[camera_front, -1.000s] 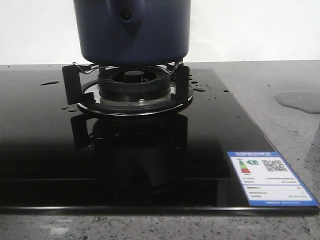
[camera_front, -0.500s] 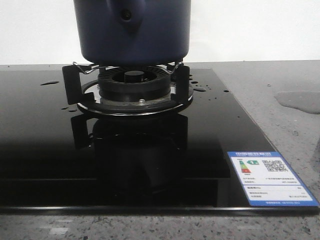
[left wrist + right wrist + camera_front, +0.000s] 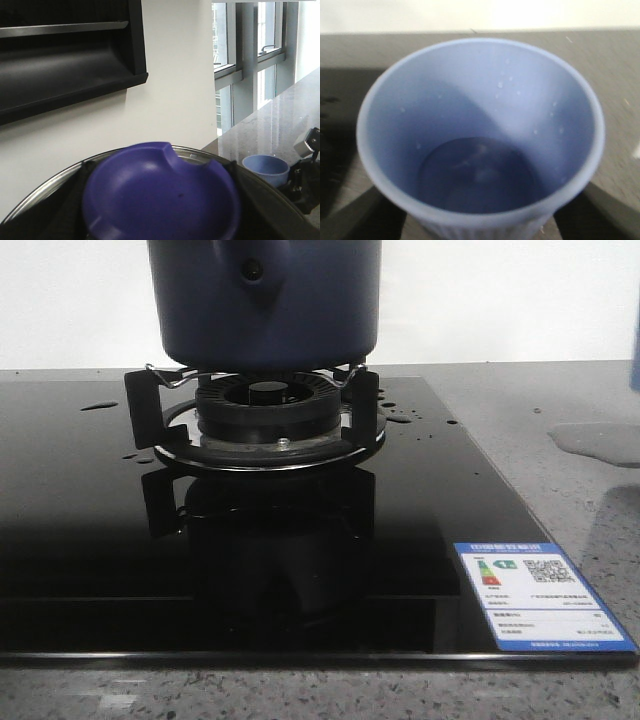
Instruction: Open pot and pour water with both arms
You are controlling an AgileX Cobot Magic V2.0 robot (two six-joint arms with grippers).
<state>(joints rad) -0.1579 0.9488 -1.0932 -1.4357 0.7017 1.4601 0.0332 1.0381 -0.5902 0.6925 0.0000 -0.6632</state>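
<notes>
One pot [image 3: 265, 305] sits on one burner [image 3: 255, 415]; one pale cup [image 3: 480, 135] nearby.

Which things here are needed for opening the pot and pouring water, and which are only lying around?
For the job:
pot
lid
cup

Only there:
burner
stovetop
sticker
puddle

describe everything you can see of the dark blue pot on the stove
The pot is a large, dark navy, round, straight-sided vessel with a smooth, slightly glossy finish. It stands upright on the black prongs of the burner grate, over the burner of the black glass stove. A tapered handle stub with a small round hole faces the front camera. Its top is cut off in the front view, so the rim cannot be seen there.
</notes>
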